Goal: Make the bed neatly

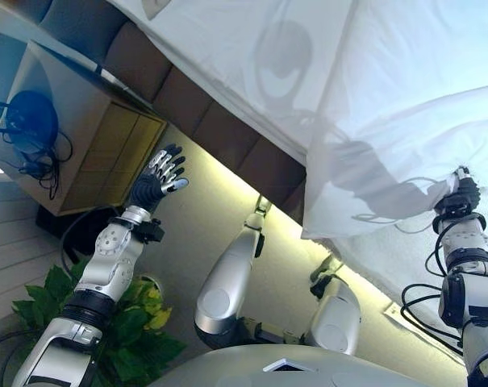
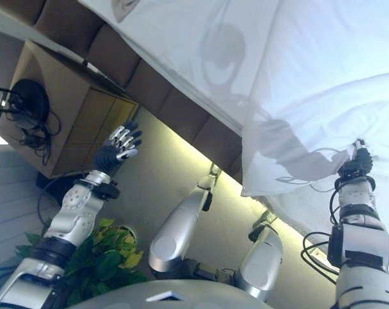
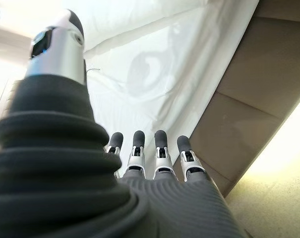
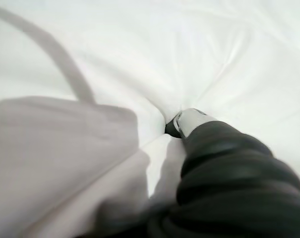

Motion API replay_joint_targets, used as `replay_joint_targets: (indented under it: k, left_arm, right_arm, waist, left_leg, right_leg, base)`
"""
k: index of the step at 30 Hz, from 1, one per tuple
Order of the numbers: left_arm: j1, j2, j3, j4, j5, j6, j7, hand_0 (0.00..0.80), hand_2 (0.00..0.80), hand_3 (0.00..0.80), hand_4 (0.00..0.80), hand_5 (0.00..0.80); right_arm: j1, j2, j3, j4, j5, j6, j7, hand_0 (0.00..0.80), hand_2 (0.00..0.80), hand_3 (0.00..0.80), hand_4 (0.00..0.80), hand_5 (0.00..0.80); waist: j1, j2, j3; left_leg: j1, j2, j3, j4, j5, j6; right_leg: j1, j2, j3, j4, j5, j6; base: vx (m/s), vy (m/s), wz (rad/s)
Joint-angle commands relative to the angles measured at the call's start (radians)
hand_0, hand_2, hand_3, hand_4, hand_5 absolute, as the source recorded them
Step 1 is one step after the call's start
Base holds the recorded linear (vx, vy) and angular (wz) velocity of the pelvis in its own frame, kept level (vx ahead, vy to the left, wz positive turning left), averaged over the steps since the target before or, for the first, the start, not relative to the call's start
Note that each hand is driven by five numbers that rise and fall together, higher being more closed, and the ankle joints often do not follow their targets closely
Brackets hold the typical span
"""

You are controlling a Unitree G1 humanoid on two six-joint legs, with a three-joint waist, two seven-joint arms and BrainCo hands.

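A white duvet (image 1: 405,97) covers the bed, and its edge hangs over the brown padded bed side (image 1: 219,129). My right hand (image 1: 463,193) is at the duvet's edge. In the right wrist view its thumb (image 4: 192,121) presses into bunched white cloth (image 4: 140,59), with creases running to that spot. The cloth is lifted there. My left hand (image 1: 159,181) is raised in the air beside the bed, open and empty, apart from the duvet. It also shows in the left wrist view (image 3: 154,168), with the fingers straight.
A wooden nightstand (image 1: 90,145) stands by the bed's side, with a dark round device and cables (image 1: 30,121) on it. A green leafy plant (image 1: 131,322) is near my left arm. A lit strip runs along the bed's base (image 1: 227,193).
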Motion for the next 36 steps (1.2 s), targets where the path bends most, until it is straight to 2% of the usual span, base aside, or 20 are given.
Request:
replay_joint_targets:
  k: [1, 5, 10, 13, 20, 24, 27, 31, 36]
  left_arm:
    - [0.006, -0.011, 0.050, -0.053, -0.027, -0.021, -0.031, 0.000, 0.000, 0.000, 0.000, 0.000]
    - [0.003, -0.026, 0.039, -0.041, -0.011, -0.028, -0.041, 0.000, 0.000, 0.000, 0.000, 0.000]
    - [-0.001, -0.048, 0.045, -0.029, 0.001, -0.021, -0.063, 0.000, 0.000, 0.000, 0.000, 0.000]
    - [0.001, -0.076, 0.049, -0.040, 0.002, -0.010, -0.066, 0.000, 0.000, 0.000, 0.000, 0.000]
    - [-0.003, -0.133, 0.029, -0.056, 0.026, -0.002, -0.081, 0.000, 0.000, 0.000, 0.000, 0.000]
    - [-0.001, -0.146, 0.030, -0.051, 0.036, 0.002, -0.087, 0.000, 0.000, 0.000, 0.000, 0.000]
    - [0.000, -0.147, 0.030, -0.047, 0.042, 0.001, -0.074, 0.000, 0.000, 0.000, 0.000, 0.000]
    - [0.008, -0.151, 0.038, -0.047, 0.020, -0.003, -0.071, 0.000, 0.000, 0.000, 0.000, 0.000]
    - [0.019, -0.175, 0.027, -0.045, -0.023, -0.019, -0.058, 0.000, 0.000, 0.000, 0.000, 0.000]
  right_arm:
    - [0.024, 0.052, 0.074, -0.100, -0.094, -0.028, 0.079, 0.800, 0.800, 0.800, 0.800, 0.800]
    - [0.008, 0.129, 0.143, -0.116, -0.133, -0.044, 0.084, 0.800, 0.800, 0.800, 0.800, 0.800]
    - [-0.033, 0.223, 0.238, -0.151, -0.186, -0.020, 0.044, 0.800, 0.800, 0.800, 0.800, 0.800]
    - [-0.039, 0.290, 0.300, -0.181, -0.213, 0.023, -0.009, 0.800, 0.800, 0.800, 0.800, 0.800]
    - [-0.053, 0.411, 0.456, -0.227, -0.357, 0.036, -0.126, 0.800, 0.800, 0.800, 0.800, 0.800]
    - [-0.046, 0.439, 0.483, -0.261, -0.295, 0.015, -0.216, 0.800, 0.800, 0.800, 0.800, 0.800]
    - [-0.021, 0.443, 0.478, -0.273, -0.264, -0.008, -0.226, 0.800, 0.800, 0.800, 0.800, 0.800]
    - [-0.008, 0.458, 0.500, -0.271, -0.359, 0.001, -0.192, 0.800, 0.800, 0.800, 0.800, 0.800]
    - [-0.035, 0.451, 0.537, -0.287, -0.432, 0.005, -0.263, 0.800, 0.800, 0.800, 0.800, 0.800]
  waist:
    - [0.025, -0.012, -0.050]
    - [0.044, -0.003, -0.064]
    - [0.066, 0.008, -0.080]
    - [0.075, 0.021, -0.087]
    - [0.090, 0.061, -0.087]
    - [0.092, 0.067, -0.082]
    - [0.090, 0.061, -0.077]
    - [0.091, 0.053, -0.077]
    - [0.098, 0.081, -0.089]
  left_leg:
    - [-0.082, 0.081, -0.035, 0.119, -0.052, -0.095]
    - [-0.066, 0.072, -0.043, 0.115, -0.053, -0.094]
    - [-0.053, 0.059, -0.047, 0.108, -0.050, -0.094]
    - [-0.038, 0.050, -0.048, 0.097, -0.044, -0.094]
    - [-0.011, 0.025, -0.052, 0.075, -0.030, -0.096]
    - [-0.001, 0.015, -0.059, 0.071, -0.026, -0.098]
    - [0.003, 0.013, -0.068, 0.072, -0.028, -0.094]
    - [0.016, 0.021, -0.070, 0.063, -0.030, -0.095]
    - [0.035, 0.001, -0.072, 0.048, -0.021, -0.091]
  right_leg:
    - [-0.027, -0.086, 0.027, -0.083, 0.169, 0.012]
    - [0.010, -0.095, 0.009, -0.098, 0.172, 0.012]
    - [0.034, -0.108, -0.005, -0.108, 0.178, 0.016]
    - [0.050, -0.114, -0.010, -0.117, 0.181, 0.017]
    - [0.073, -0.137, -0.020, -0.123, 0.189, 0.019]
    - [0.080, -0.139, -0.022, -0.119, 0.192, 0.018]
    - [0.077, -0.134, -0.021, -0.117, 0.199, 0.017]
    - [0.084, -0.125, -0.022, -0.132, 0.211, 0.019]
    - [0.124, -0.142, -0.027, -0.132, 0.198, 0.015]
  base:
    - [0.061, -0.006, 0.08]
    - [0.042, 0.008, 0.15]
    - [0.025, 0.031, 0.10]
    - [0.005, 0.083, 0.19]
    - [0.008, 0.087, 0.07]
    - [0.005, 0.024, 0.03]
    - [0.001, -0.028, 0.04]
    - [0.024, 0.017, 0.00]
    - [0.072, 0.180, 0.03]
